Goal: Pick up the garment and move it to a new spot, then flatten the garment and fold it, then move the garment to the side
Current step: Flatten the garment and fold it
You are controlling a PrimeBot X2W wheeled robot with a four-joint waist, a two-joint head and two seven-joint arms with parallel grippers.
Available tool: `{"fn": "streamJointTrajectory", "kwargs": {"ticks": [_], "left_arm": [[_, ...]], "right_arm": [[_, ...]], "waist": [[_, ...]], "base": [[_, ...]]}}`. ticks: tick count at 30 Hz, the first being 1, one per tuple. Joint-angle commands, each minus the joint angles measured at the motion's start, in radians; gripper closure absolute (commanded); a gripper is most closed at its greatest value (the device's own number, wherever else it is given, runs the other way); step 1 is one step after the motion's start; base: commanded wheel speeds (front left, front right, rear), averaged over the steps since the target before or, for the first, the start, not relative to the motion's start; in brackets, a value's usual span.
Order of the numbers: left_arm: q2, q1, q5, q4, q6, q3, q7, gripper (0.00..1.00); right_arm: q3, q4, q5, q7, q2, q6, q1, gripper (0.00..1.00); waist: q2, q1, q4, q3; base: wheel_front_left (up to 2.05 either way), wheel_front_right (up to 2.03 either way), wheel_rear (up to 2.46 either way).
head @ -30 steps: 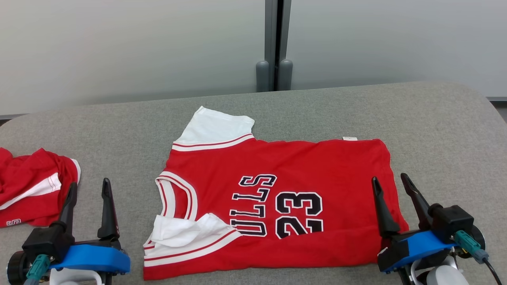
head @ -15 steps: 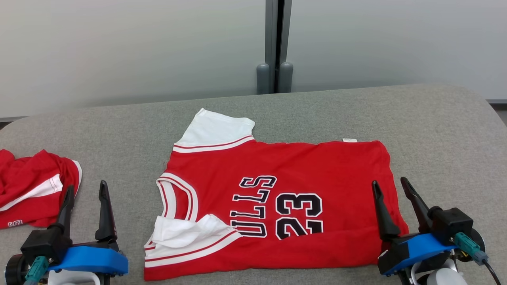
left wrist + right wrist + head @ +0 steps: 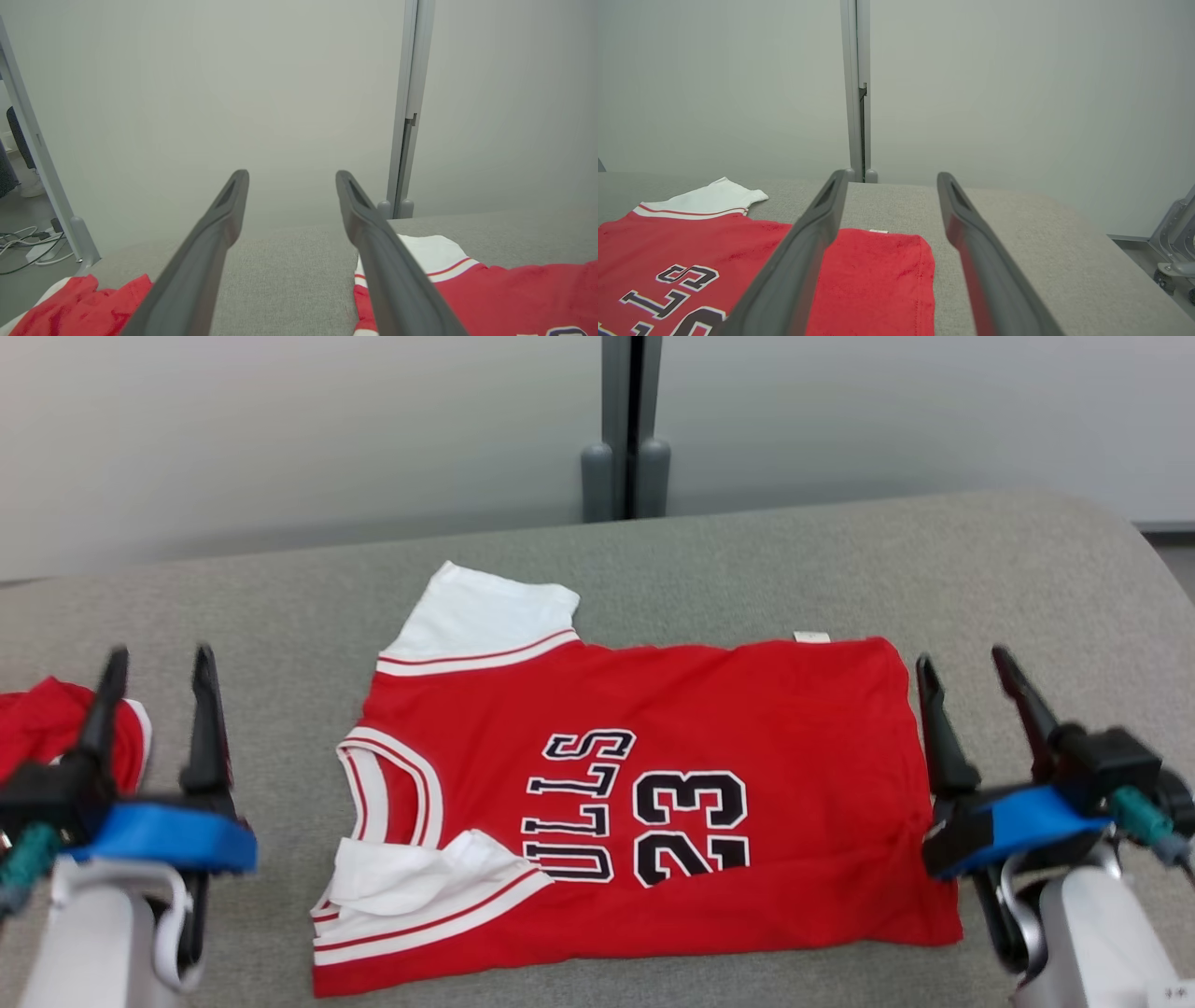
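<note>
Nearest me, my left gripper [image 3: 159, 653] and right gripper [image 3: 962, 655] both stand spread wide and hold nothing. Between them the red jersey [image 3: 766, 756] lies mid-way across the grey felt-like table [image 3: 747, 569]. My worry is the near white sleeve [image 3: 411, 887], crumpled over the chest: a careless pinch on that thin, soft knit could bunch two layers. A second crumpled red garment [image 3: 42, 723] by my left fingers could snag. The far sleeve [image 3: 485, 616] lies flat.

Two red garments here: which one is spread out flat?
The jersey printed 23, in the middle. The other red garment sits bunched up at the far left, partly behind the left gripper.
</note>
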Motion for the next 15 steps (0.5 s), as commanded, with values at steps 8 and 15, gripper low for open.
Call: {"fn": "streamJointTrajectory", "kwargs": {"ticks": [8, 15], "left_arm": [[0.135, -0.31, -0.051, 0.048, -0.01, -0.115, 0.064, 0.0], [0.263, -0.579, -0.173, 0.109, -0.008, -0.298, 0.159, 0.0]], "right_arm": [[-0.011, -0.001, -0.022, 0.096, -0.039, 0.0, -0.178, 0.0], [-0.007, -0.013, -0.022, 0.156, -0.031, 0.0, -0.274, 0.0]], "waist": [[-0.0001, 0.0, -0.043, 0.141], [-0.0001, 0.0, -0.084, 0.283]], "base": [[0.0, 0.0, 0.0], [0.0, 0.0, 0.0]]}}
